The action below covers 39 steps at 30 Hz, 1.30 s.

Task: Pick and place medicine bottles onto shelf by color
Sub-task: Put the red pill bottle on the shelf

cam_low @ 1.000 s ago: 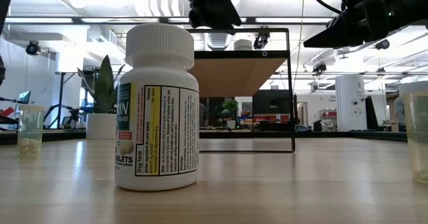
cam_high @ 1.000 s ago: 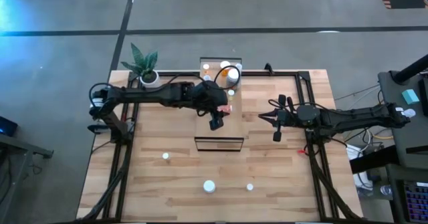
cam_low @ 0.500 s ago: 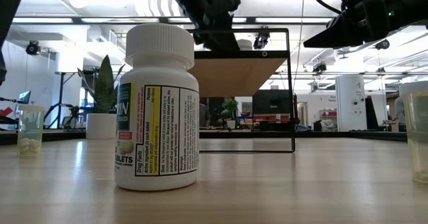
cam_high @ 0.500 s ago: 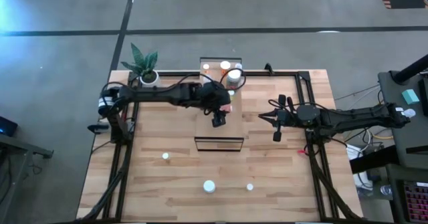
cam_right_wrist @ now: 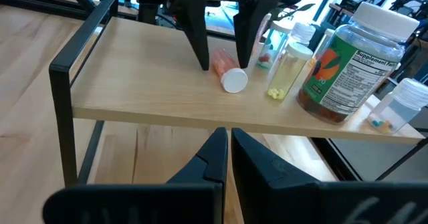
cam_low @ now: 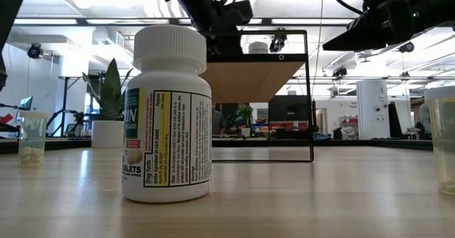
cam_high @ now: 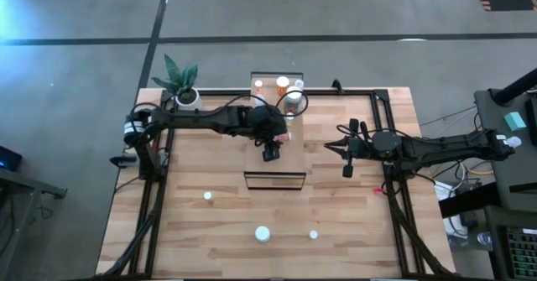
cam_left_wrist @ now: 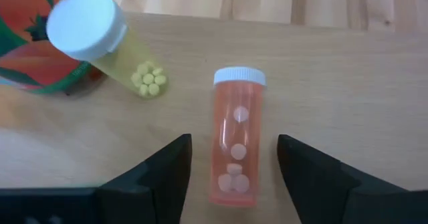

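An orange bottle [cam_left_wrist: 235, 140] with a white cap lies on its side on the shelf's [cam_right_wrist: 134, 83] light wood top. My left gripper [cam_left_wrist: 234, 142] hangs open over it, pointing down, one finger on each side and neither touching, as the right wrist view [cam_right_wrist: 223, 65] also shows. Beside it stand a clear yellow bottle [cam_right_wrist: 284, 70], a wide jar [cam_right_wrist: 344, 67] with an orange and green label, and other bottles. My right gripper [cam_high: 346, 171] is shut and hovers over the table right of the shelf.
Three white-capped bottles stand on the near table [cam_high: 207, 195], [cam_high: 263, 233], [cam_high: 314, 234]; the middle one is the large white bottle [cam_low: 167, 114] in the low view. A potted plant [cam_high: 180, 81] stands at the far left. The shelf's near end [cam_high: 273, 179] is bare wood.
My left arm has straightened over the shelf, its elbow moving toward the table's right, and in the low view its gripper has come down toward the shelf's top edge. The right arm has kept still.
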Tool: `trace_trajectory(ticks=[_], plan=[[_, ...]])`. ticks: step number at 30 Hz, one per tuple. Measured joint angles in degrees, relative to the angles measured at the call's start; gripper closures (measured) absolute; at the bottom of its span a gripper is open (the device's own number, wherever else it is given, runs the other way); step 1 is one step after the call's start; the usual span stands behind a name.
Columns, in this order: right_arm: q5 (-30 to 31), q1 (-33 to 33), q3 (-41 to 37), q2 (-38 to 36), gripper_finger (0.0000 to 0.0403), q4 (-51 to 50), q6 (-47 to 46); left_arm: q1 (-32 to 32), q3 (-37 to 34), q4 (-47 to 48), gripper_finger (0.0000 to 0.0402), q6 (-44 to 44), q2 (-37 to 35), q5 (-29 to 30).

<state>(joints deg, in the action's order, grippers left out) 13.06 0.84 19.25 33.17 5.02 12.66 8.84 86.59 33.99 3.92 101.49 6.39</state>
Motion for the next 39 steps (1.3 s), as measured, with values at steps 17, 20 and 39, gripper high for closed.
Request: trace_trajectory(ticks=[17, 20, 39], plan=[[0.0, 0.0, 0.0, 0.0, 0.0390, 0.1, 0.4, 0.0, -0.7, 0.0, 0.0328, -0.5, -3.0, -0.2], [0.4, 0.0, 0.0, 0.0, 0.0390, 1.0, -0.3, -0.5, -1.4, -0.5, 0.0326, -1.3, -4.7, -0.2], [-3.2, 0.0, 0.0, 14.3, 0.0228, 27.7, -13.4, -6.1, -40.1, -65.0, 0.0321, -9.7, -17.4, -1.8]])
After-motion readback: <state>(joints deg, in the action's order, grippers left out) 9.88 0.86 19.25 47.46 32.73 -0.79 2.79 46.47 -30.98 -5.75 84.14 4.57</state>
